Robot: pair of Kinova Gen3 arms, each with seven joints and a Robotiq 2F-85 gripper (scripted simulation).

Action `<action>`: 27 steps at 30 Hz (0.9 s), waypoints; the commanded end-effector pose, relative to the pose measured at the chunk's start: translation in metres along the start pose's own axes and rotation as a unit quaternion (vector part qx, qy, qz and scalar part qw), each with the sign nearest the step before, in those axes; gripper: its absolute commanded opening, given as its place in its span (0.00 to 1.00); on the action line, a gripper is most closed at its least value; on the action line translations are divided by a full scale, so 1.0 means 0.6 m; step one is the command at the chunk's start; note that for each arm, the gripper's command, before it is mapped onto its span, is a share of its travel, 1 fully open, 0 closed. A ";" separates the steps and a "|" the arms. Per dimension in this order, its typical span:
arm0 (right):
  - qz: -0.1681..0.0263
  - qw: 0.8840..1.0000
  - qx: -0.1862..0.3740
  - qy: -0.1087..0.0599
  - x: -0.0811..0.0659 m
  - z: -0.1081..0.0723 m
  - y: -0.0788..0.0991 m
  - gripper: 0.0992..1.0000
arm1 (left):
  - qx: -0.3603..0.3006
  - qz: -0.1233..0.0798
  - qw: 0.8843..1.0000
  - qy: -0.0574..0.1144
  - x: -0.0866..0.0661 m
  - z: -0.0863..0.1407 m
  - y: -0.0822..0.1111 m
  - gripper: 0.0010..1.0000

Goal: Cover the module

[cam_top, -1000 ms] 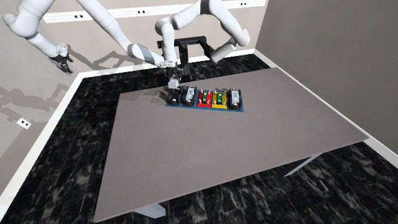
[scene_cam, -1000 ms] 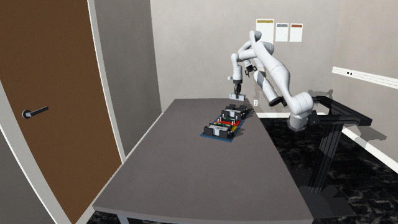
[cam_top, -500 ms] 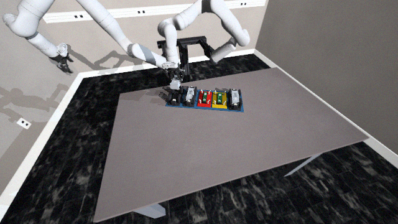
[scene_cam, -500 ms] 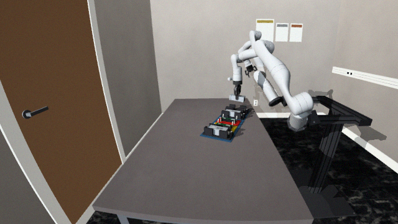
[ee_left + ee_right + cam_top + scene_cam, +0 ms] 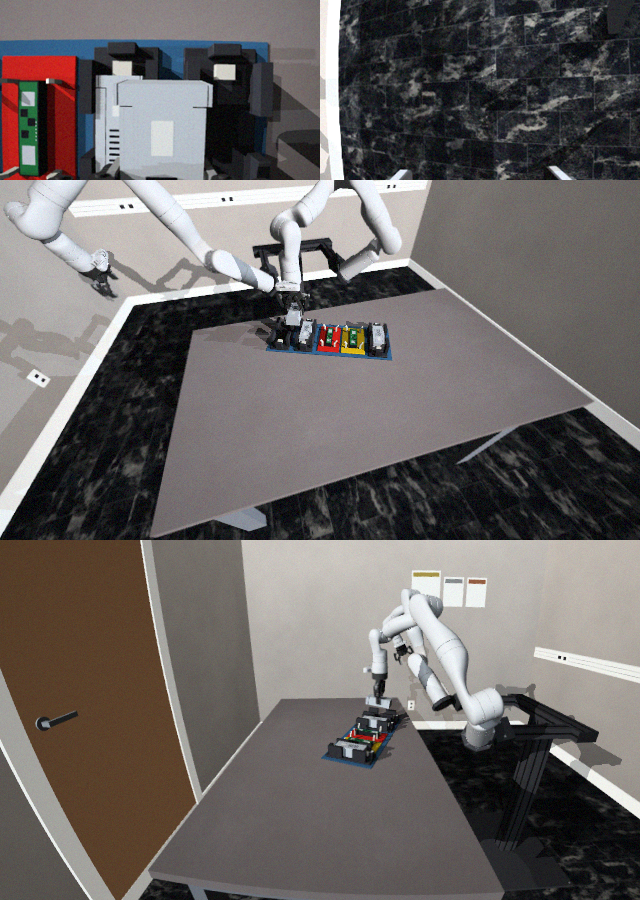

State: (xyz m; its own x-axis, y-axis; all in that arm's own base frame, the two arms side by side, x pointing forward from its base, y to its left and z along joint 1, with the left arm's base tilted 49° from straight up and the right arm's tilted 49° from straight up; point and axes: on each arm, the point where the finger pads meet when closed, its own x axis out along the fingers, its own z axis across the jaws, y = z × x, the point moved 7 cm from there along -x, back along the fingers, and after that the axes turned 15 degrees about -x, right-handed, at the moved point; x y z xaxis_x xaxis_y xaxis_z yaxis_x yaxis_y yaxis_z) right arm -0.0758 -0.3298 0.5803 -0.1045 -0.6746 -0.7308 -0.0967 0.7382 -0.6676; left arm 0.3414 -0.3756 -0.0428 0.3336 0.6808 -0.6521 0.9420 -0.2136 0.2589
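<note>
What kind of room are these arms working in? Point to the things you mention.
Probably a plain test room or lab: a wide table (image 5: 350,400) (image 5: 320,800), a brown door (image 5: 90,665) with a lever handle, and a white socket strip (image 5: 175,202) (image 5: 590,665) along the wall.

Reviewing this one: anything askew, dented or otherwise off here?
Nothing stands out. The held cover shows no visible dent, though its lower part is cut off in the wrist view. The two covers still in holders sit in place, and both modules look upright on their plates.
</note>
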 end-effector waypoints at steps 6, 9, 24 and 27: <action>-0.001 1.000 0.000 0.000 -0.001 -0.001 0.000 1.00 | 0.002 0.006 1.000 -0.002 0.005 -0.079 0.024 0.00; -0.001 1.000 0.000 0.000 -0.001 -0.001 0.000 1.00 | 0.003 0.006 1.000 -0.002 0.006 -0.089 0.027 0.00; -0.001 1.000 0.000 0.000 -0.001 -0.001 0.000 1.00 | 0.003 0.006 1.000 -0.002 0.021 -0.181 0.052 0.00; -0.001 1.000 0.000 0.000 -0.001 -0.001 0.000 1.00 | 0.003 0.006 1.000 -0.002 0.021 -0.181 0.052 0.00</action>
State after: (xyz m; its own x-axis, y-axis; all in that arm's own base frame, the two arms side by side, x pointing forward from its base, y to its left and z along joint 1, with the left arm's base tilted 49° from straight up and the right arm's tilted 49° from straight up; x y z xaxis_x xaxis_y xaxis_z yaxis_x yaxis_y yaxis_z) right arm -0.0758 -0.3298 0.5803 -0.1045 -0.6746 -0.7308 -0.0967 0.7382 -0.6676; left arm 0.3694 -0.2987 0.0268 0.3410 0.6822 -0.6468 0.9394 -0.2218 0.2614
